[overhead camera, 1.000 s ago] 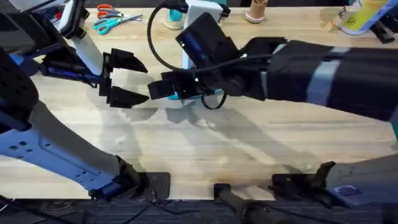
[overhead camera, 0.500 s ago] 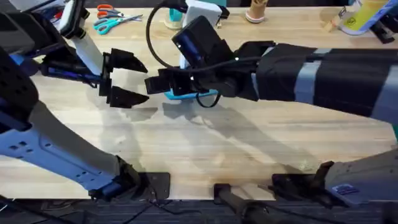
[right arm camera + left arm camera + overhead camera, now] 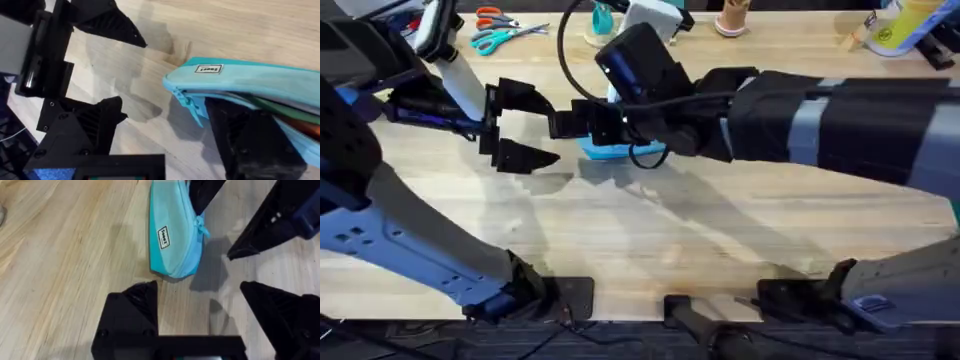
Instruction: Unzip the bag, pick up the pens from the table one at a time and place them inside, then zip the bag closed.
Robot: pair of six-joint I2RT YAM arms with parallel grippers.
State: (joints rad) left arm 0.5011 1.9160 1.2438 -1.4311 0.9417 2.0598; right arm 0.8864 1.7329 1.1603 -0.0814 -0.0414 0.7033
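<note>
Pale plank table (image 3: 650,250) under even light; far edge cluttered — scissors (image 3: 498,32), a yellow bottle (image 3: 903,24).

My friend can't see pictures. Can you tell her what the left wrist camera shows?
A light blue pencil pouch lies on a pale wooden table, its zipper pull near its end. The left gripper waits open just short of it, and the right gripper's black finger reaches beside the pouch.

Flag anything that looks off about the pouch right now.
The bag is partly unzipped: a green and an orange shape show through its gap in the right wrist view, with one right finger over the opening. Otherwise nothing odd.
</note>
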